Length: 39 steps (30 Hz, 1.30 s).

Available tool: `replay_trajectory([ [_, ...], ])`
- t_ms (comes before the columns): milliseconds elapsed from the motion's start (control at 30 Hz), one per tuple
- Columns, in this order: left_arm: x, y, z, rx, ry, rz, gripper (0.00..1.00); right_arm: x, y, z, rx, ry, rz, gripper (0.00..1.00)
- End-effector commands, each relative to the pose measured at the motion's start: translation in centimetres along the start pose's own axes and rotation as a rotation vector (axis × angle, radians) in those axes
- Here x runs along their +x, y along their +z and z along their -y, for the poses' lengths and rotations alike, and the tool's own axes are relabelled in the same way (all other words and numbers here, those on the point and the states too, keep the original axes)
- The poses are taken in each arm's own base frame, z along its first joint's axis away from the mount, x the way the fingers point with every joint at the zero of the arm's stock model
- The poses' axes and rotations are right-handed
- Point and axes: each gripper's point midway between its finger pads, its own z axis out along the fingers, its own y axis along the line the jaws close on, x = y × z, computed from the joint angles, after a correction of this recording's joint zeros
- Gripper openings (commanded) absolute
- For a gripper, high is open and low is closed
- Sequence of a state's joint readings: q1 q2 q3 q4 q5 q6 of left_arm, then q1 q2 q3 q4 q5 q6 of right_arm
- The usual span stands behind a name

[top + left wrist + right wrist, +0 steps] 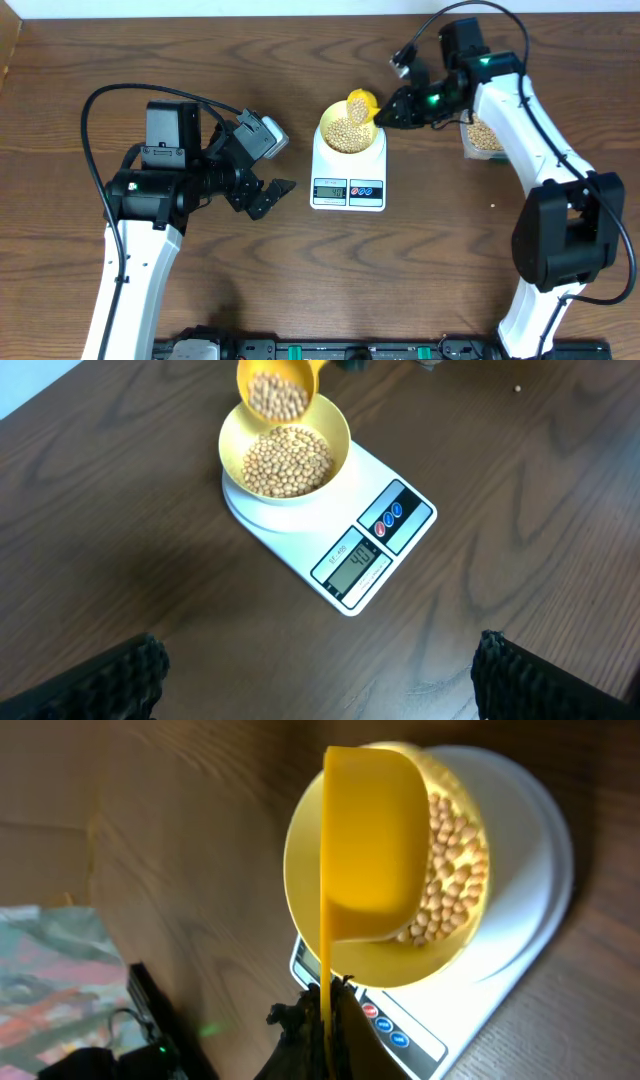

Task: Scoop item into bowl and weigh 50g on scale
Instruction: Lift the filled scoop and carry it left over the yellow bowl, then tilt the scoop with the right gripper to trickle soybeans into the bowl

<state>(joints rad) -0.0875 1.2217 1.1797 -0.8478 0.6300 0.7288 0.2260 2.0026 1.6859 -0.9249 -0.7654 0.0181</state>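
- A dark brown wooden worktop (300, 300) carries everything. A white rectangular digital kitchen scale (347, 200) lies near its middle, between the two arms.
- The small round pale-yellow bowl (228, 450) sits on the scale's platform and already holds a good layer of small tan-beige beans (288, 460), so the scooping is well under way.
- The right gripper (390, 110) is clamped on the thin handle of a bright yellow plastic measuring scoop (370, 840). It holds the scoop tilted over the bowl's far rim.
- The left wrist view shows beans heaped in the scoop's mouth. This load looks only partly tipped out.
- The scale's grey display is lit with digits that read 40. Whether the target weight is reached cannot be told.
- A clear rectangular plastic tub (483, 135) with more beans stands beside the right arm, well apart from the scale, as the supply.
- The left gripper (270, 197) hangs just left of the scale with its fingers wide apart and nothing in them.
- Judged from this, what is left is fine work: trickling beans in, checking the reading, then setting the scoop aside.
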Motion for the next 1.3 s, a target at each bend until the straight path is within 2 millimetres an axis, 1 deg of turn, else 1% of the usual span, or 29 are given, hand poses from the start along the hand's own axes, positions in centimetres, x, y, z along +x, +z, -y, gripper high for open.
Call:
replay_trajectory([
  [0, -0.5, -0.3, -0.1, -0.004, -0.007, 0.015, 0.99, 0.1, 0.9, -0.6, 0.024, -0.038, -0.021, 0.01],
  [67, -0.5, -0.3, -0.1, -0.004, -0.007, 0.015, 0.99, 0.3, 0.9, -1.0, 0.022, -0.053, -0.028, 0.01],
  [167, -0.5, -0.3, -0.1, -0.004, -0.007, 0.015, 0.99, 0.2, 0.4, -1.2, 0.060, -0.065, -0.025, 0.01],
  [367, -0.5, -0.3, -0.1, -0.003, -0.007, 0.015, 0.99, -0.3, -0.9, -1.4, 0.173, -0.104, -0.025, 0.01],
  [500, -0.5, -0.3, -0.1, -0.004, -0.007, 0.015, 0.99, -0.7, -1.3, -1.9, 0.230, -0.155, -0.029, 0.01],
  [667, -0.5, -0.3, -0.1, -0.004, -0.007, 0.015, 0.99, -0.8, -1.1, -2.5, 0.272, -0.189, -0.037, 0.01],
  [967, -0.5, -0.3, -0.1, -0.004, -0.007, 0.015, 0.99, -0.6, -0.9, -2.4, 0.304, -0.244, -0.053, 0.01],
  [1100, -0.5, -0.3, -0.1, -0.004, -0.007, 0.015, 0.99, -0.6, -0.9, -2.0, 0.349, -0.256, -0.058, 0.01],
  [1267, -0.5, -0.3, -0.1, -0.004, -0.007, 0.015, 0.99, -0.5, -0.6, -2.6, 0.331, -0.266, -0.062, 0.01],
])
